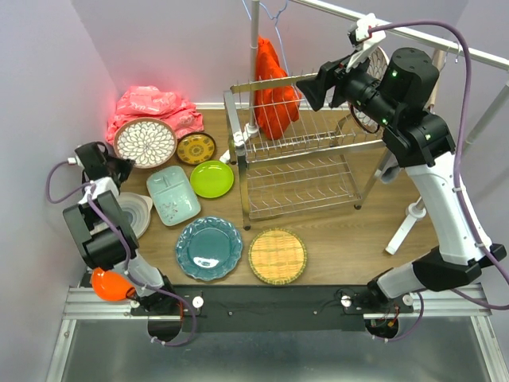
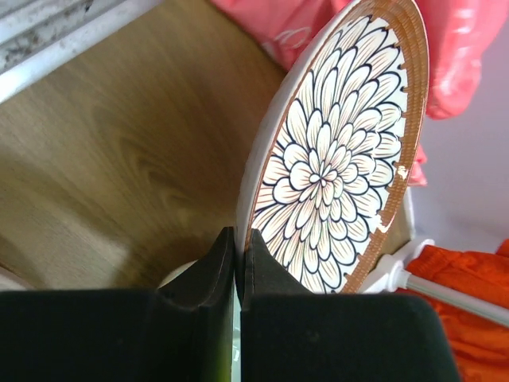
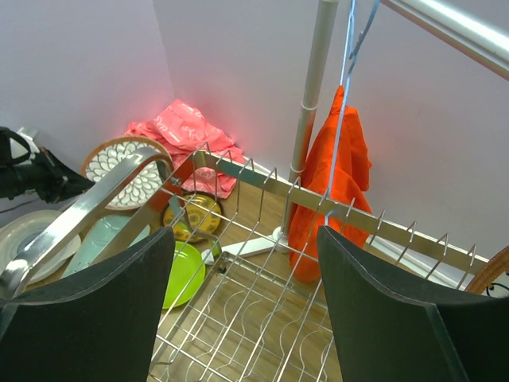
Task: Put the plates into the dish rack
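White petal-patterned plate point(image 2: 334, 175) tilted on edge at the bench's point(image 1: 342, 231) far left beside pink cloth point(image 1: 155, 107), left end effector point(image 2: 238, 239) clamped on its lower rim, right end effector point(image 3: 242, 235) fingers apart above dish rack point(image 1: 302, 159), teal scalloped plate point(image 1: 208, 248) flat near front

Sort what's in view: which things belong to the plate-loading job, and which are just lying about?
Job: petal plate in left pincer, teal plate, lime plate, woven plate, grey-swirl plate, dark-yellow plate, mint tray, dish rack.
Lying about: pink bundle, orange cloth.
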